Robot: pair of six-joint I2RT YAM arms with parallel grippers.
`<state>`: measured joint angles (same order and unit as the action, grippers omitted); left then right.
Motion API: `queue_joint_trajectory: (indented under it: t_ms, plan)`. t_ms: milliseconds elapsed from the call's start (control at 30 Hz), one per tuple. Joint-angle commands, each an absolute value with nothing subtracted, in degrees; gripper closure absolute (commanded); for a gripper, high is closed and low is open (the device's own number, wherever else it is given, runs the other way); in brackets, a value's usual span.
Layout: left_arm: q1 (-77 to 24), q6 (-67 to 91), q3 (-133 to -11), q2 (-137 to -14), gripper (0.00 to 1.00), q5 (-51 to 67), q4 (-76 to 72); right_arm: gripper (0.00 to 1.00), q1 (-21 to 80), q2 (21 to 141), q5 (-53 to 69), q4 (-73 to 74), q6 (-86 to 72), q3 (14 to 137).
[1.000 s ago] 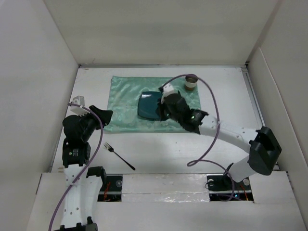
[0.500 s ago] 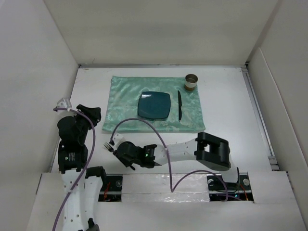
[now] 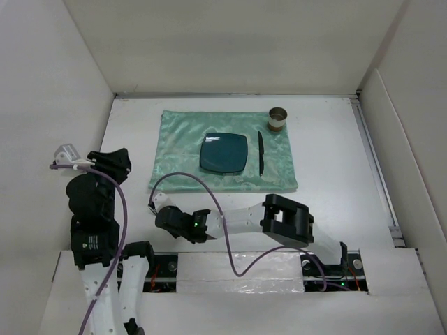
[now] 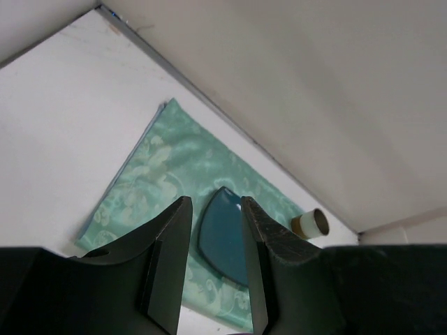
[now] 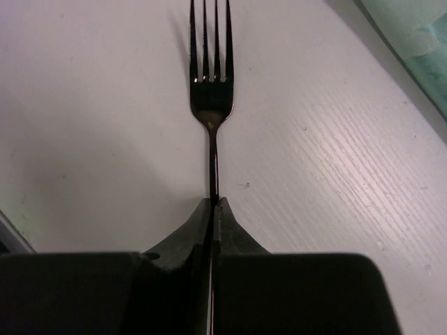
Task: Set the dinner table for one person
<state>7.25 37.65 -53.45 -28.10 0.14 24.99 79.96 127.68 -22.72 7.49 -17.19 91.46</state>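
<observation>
White matte and rectangular, the dinner table (image 3: 335, 146) carries a setting that looks nearly complete. The step in hand appears to be the fork.

At the far left, the left gripper (image 4: 214, 209) hangs raised above the table's left side. Its black jaws are a narrow way apart with nothing between them, and its camera looks down at the cloth from a distance. It seems to have no part in this step.

Next to the right, the right gripper (image 5: 213, 206) reaches across to the near-left part of the table. Its jaws are pinched tight on the thin handle of the dark metal four-tined fork (image 5: 211, 98). The fork points away from the fingers over bare table, just off the near-left corner of the shiny mint-green patterned cloth (image 3: 181, 139). I cannot tell whether the tines touch the surface.

Further right, the dark teal square plate (image 3: 223, 153) sits on the cloth. The slim black knife (image 3: 260, 153) lies just beside its right edge, and the small brown round cup (image 3: 279, 120) stands at the far-right corner.

The cloth left of the plate is bare, so I judge the fork belongs there. The next move calls for carrying it over, turning it parallel to the knife with tines away, lowering it flat, then releasing.
</observation>
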Motion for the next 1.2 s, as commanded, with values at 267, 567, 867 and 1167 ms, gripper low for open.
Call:
queue_joint_trajectory:
  t_ms: [267,567,867,1167]
  plan:
    - [6.7,38.1,-53.3,-26.5,0.67,-0.4,24.0,1.0,80.6,113.3,-25.6,12.8,-21.1,91.2]
    - [6.7,36.1,-42.6,-23.6,0.67,2.4,22.1,1.0,68.6,117.8,-28.2,16.8,-28.7,106.8]
    - [6.7,35.0,-41.5,-22.9,0.66,5.5,19.7,1.0,57.7,131.5,-30.7,22.4,-45.1,120.8]
    - [6.7,34.6,-41.4,-21.7,0.66,6.5,19.7,1.0,54.5,141.9,-29.5,27.1,-51.8,132.0]
